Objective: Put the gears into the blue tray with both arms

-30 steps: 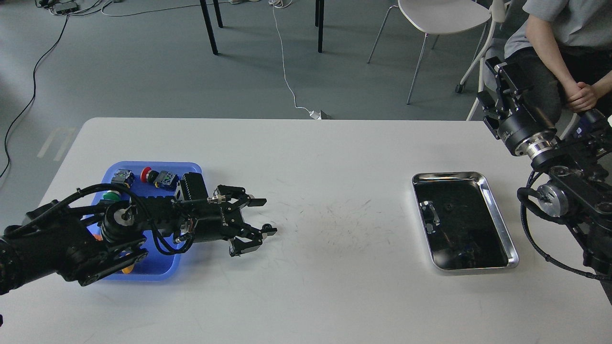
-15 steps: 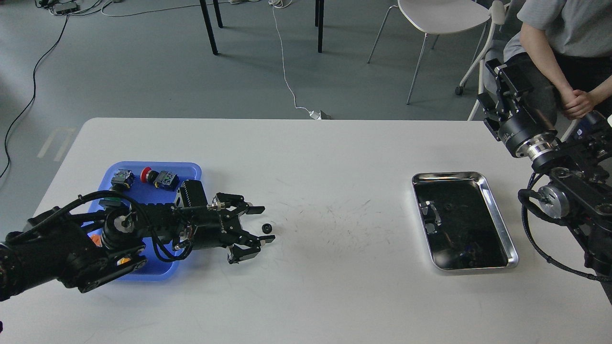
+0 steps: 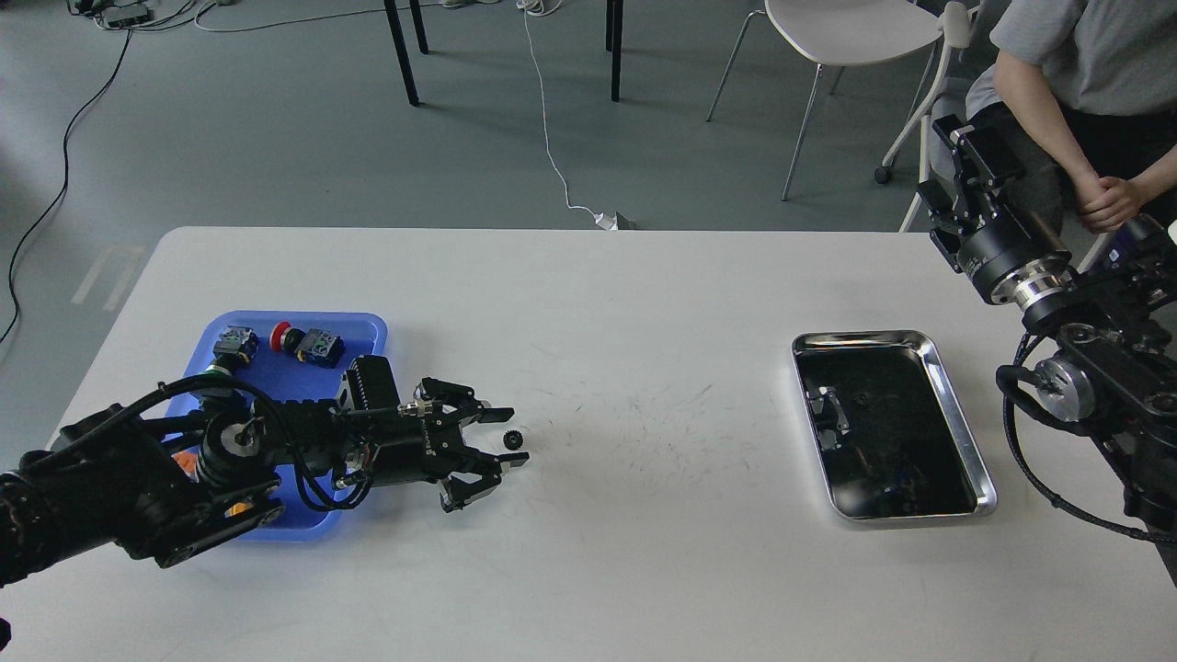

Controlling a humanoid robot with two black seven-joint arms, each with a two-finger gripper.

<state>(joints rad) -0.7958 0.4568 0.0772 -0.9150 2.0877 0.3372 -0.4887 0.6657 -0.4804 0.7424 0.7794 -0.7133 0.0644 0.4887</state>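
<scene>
One gear, a tiny black toothed wheel, lies on the white table just right of the blue tray. My left gripper reaches out over the tray's right rim and stands open. Its upper and lower fingertips sit either side of the gear without clamping it. A small dark round piece, possibly another gear, lies in the steel tray. My right gripper is raised off the table's far right edge, and its fingers are spread open.
Push-button switches lie in the blue tray, one with a red cap and one with a green cap. A seated person and a white chair are beyond the far right corner.
My left gripper moved slightly lower and its fingers narrowed. The gear that sat against the lower fingertip now lies between the two tips. The right arm barely moved.
</scene>
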